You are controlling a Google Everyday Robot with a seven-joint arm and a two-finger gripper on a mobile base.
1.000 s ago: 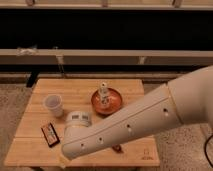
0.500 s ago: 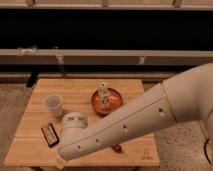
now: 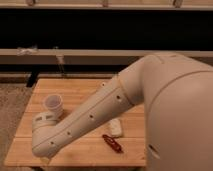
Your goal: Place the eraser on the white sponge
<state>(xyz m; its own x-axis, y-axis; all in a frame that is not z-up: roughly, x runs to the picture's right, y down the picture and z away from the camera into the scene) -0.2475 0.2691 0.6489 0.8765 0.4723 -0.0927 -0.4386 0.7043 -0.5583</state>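
Observation:
My arm (image 3: 95,117) reaches diagonally across the wooden table (image 3: 80,87) towards its front left corner. The gripper (image 3: 43,154) is at the arm's low end, by the front left edge, mostly hidden behind the wrist. The eraser does not show; the spot where it lay is covered by the arm. The white sponge (image 3: 116,127), a small off-white block, lies on the table right of the arm, near the front. It is well apart from the gripper.
A translucent plastic cup (image 3: 53,105) stands at the left, just above the wrist. A slim red tool (image 3: 112,143) lies in front of the sponge. A dark shelf and rail run behind the table. The arm's bulk fills the right side.
The arm has swung lower and further left towards the table's front left corner. It now covers the eraser and the bowl in the middle. The view is unchanged.

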